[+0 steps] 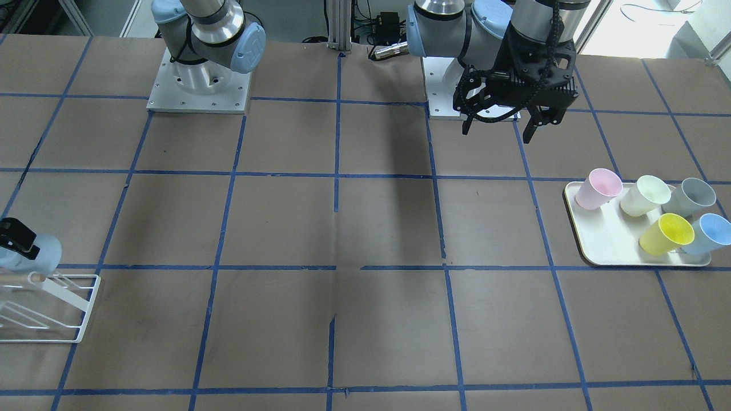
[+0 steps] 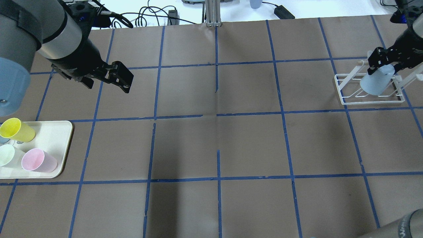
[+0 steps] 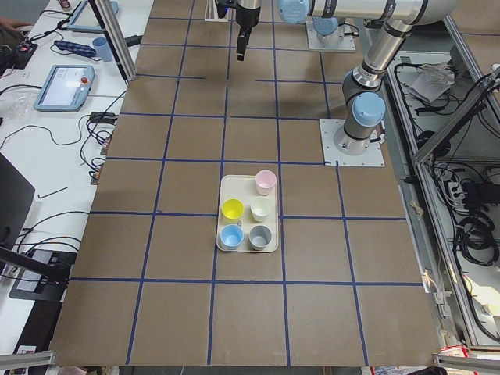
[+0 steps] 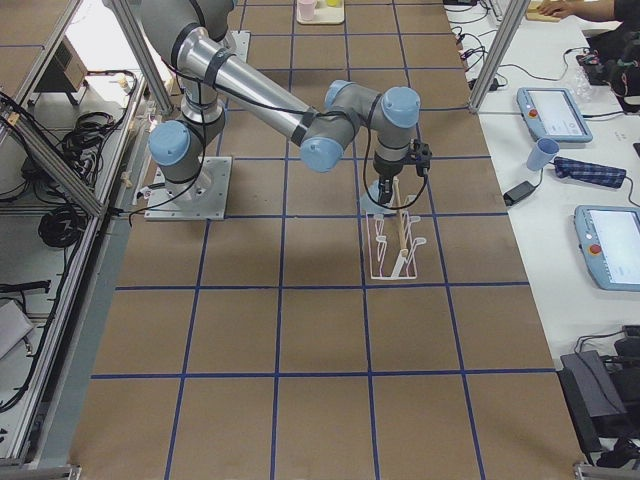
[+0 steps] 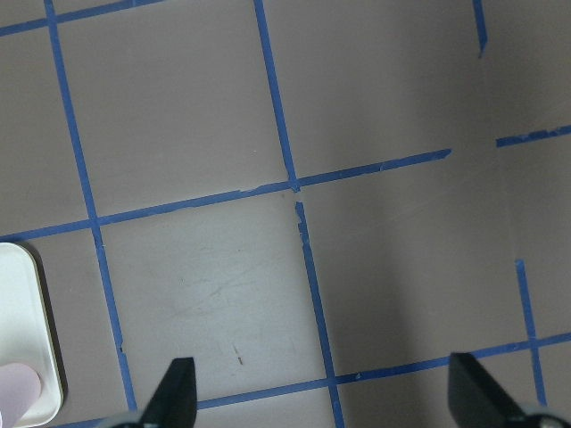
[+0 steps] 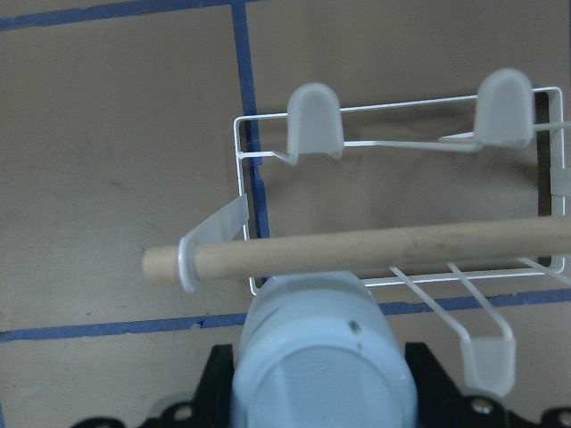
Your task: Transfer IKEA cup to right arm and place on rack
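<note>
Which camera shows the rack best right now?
Right wrist-mounted: the rack fills the frame, pegs and wooden bar sharp, just beyond the held IKEA cup. Overhead shows it nearly whole but small, partly behind the cup. Front-facing crops it at the edge; exterior right shows it tiny. Left wrist misses it.

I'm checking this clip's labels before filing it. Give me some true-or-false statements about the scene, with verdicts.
1. The right claw holds the IKEA cup over the rack. True.
2. The left claw grips the yellow cup. False: it is open and empty; the yellow cup is on the tray.
3. The tray holds five cups. True.
4. The rack stands beside the tray. False: they are at opposite ends of the table.
</note>
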`<action>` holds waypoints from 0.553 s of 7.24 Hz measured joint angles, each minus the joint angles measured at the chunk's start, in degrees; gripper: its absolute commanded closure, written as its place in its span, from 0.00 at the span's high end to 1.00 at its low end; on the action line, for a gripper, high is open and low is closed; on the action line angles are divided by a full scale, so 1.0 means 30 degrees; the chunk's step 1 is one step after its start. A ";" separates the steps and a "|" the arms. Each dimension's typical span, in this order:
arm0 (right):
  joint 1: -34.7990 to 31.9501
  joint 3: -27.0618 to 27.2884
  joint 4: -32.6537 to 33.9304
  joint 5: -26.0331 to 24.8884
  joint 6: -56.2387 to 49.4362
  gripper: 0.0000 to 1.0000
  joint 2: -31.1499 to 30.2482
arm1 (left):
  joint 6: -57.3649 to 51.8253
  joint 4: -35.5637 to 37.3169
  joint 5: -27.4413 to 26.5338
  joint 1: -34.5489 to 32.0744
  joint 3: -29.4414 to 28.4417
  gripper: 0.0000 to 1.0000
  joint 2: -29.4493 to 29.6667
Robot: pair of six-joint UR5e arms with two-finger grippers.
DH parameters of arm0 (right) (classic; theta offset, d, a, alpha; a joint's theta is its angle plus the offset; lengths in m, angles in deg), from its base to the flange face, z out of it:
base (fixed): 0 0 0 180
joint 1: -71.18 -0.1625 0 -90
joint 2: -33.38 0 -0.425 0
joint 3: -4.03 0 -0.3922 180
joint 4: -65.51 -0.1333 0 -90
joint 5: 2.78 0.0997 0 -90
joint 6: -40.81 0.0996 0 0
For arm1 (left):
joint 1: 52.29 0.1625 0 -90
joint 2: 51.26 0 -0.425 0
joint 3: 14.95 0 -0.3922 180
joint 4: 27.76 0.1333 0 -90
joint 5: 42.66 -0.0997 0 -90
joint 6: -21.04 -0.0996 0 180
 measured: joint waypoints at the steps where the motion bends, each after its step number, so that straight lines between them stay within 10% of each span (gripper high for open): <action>1: 0.0000 -0.0037 -0.0046 0.0040 -0.0018 1.00 0.0033 | -0.0006 -0.0004 -0.0001 0.0027 -0.0001 1.00 -0.0013; 4: -0.0033 -0.0402 -0.0678 -0.0011 -0.0022 1.00 -0.0468 | 0.0013 -0.0230 0.0462 0.0873 -0.0346 1.00 0.0090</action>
